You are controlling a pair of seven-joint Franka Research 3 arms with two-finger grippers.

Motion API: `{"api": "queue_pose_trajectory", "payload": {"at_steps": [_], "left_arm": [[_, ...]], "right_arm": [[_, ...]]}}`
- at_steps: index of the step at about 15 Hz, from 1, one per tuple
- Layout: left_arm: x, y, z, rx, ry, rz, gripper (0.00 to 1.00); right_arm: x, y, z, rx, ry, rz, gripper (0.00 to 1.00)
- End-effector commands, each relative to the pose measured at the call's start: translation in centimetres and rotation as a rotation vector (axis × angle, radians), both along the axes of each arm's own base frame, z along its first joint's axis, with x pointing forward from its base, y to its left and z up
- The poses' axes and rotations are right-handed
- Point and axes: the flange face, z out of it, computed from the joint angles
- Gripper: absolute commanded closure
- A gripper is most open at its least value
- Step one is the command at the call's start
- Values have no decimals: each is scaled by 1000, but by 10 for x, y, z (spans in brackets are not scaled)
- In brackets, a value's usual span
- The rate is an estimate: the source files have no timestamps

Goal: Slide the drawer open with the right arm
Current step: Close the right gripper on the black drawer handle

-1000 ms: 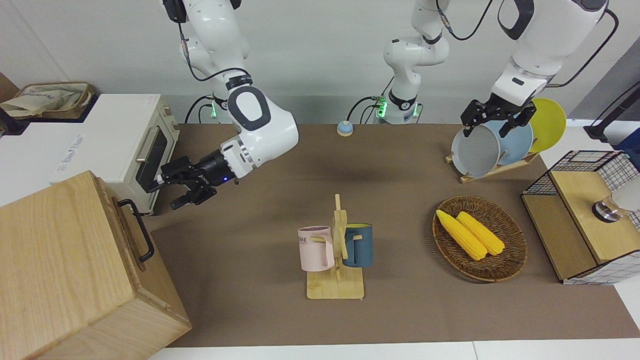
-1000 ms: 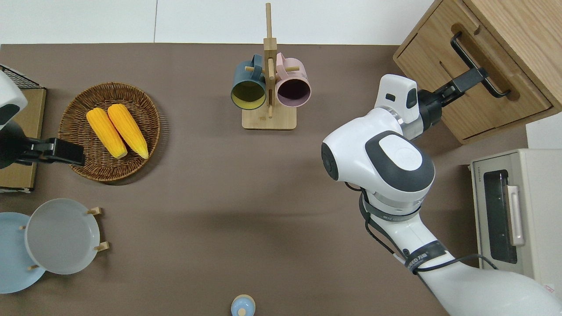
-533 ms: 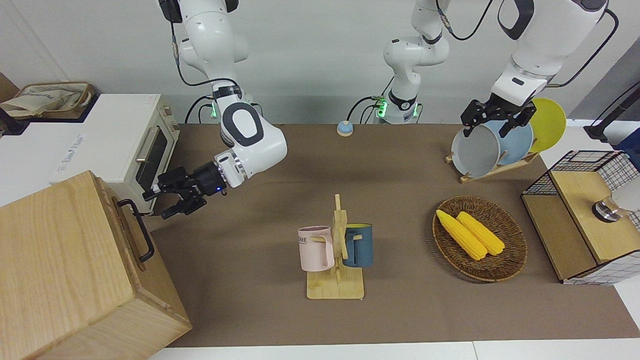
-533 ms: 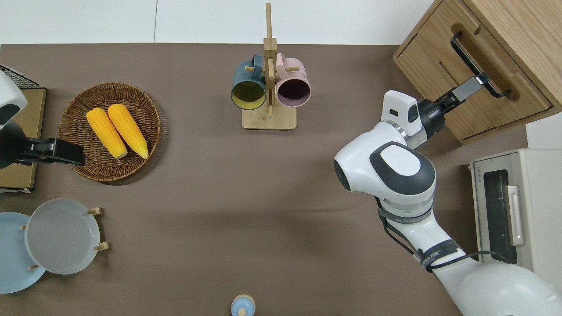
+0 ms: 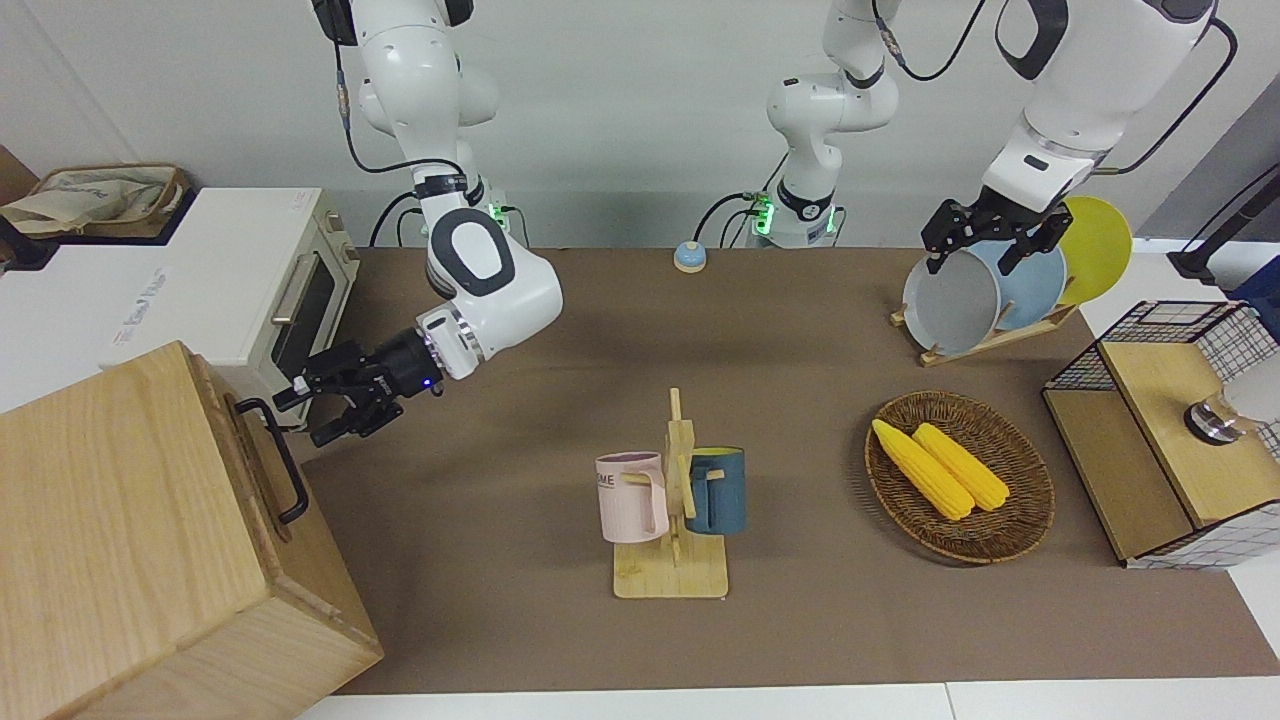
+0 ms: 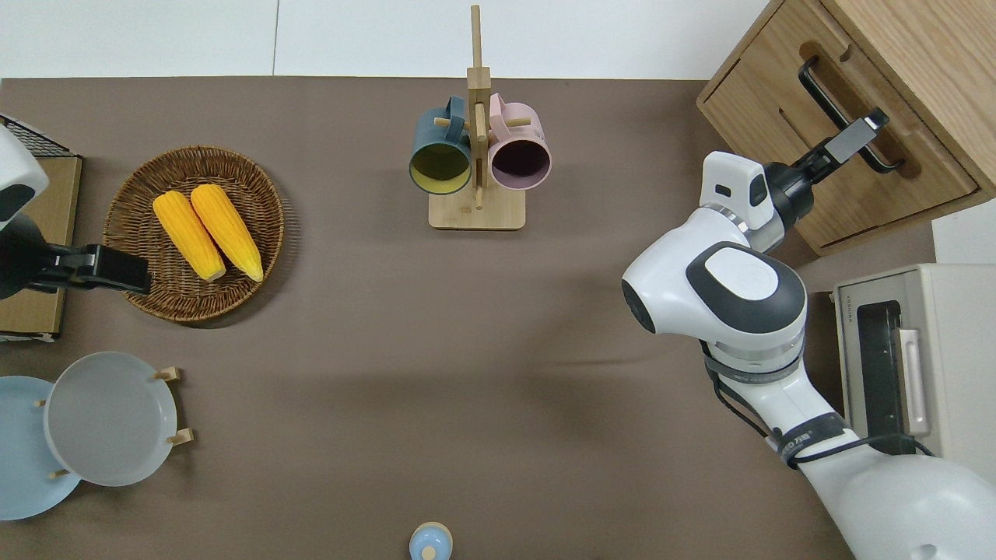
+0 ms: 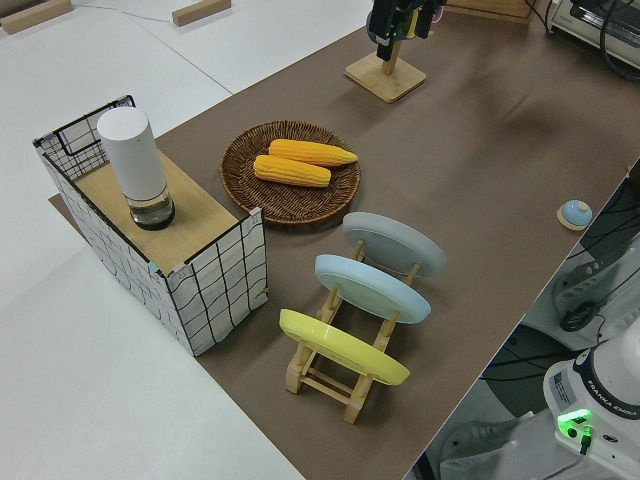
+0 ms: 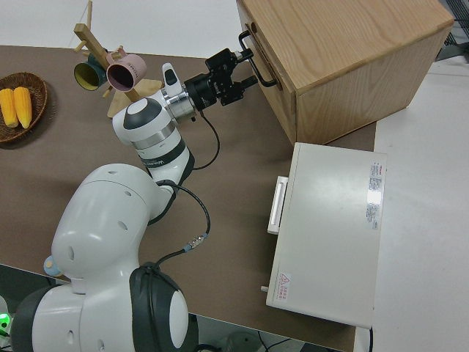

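The pale wood cabinet (image 5: 120, 520) stands at the right arm's end of the table. Its drawer (image 6: 895, 183) sits flush with the cabinet face and carries a black loop handle (image 6: 829, 97), which also shows in the front view (image 5: 280, 470). My right gripper (image 5: 300, 415) is open. Its fingertips are at the handle's bar, toward the end nearer to the robots, as the overhead view (image 6: 870, 124) and the right side view (image 8: 245, 72) show. I cannot tell whether they touch it. My left arm is parked with its gripper (image 5: 970, 255) open.
A white toaster oven (image 5: 290, 300) stands beside the cabinet, nearer to the robots. A mug rack (image 5: 670, 500) with two mugs stands mid-table. A basket with corn (image 5: 960, 480), a plate rack (image 5: 990, 290) and a wire-mesh box (image 5: 1160, 430) are toward the left arm's end.
My right gripper has moved from beside the toaster oven toward the cabinet face and now reaches the handle. The drawer has not moved. The left arm has not moved.
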Motion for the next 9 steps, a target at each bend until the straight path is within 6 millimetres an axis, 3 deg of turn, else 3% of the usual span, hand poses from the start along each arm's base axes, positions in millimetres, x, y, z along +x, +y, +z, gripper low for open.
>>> {"api": "queue_pose_trajectory", "payload": {"at_steps": [1,6,9], "left_arm": [[-3,-2,6,19,3,5,7],[-3,-2,5,19,4,5,7],[-3,-2,6,19,3,5,7]], "right_arm": [[8,2,-7,0,-20,32,17],[12,11,-9,29,-1,93,21],[14,9,-8,9,-6,104,82]]}}
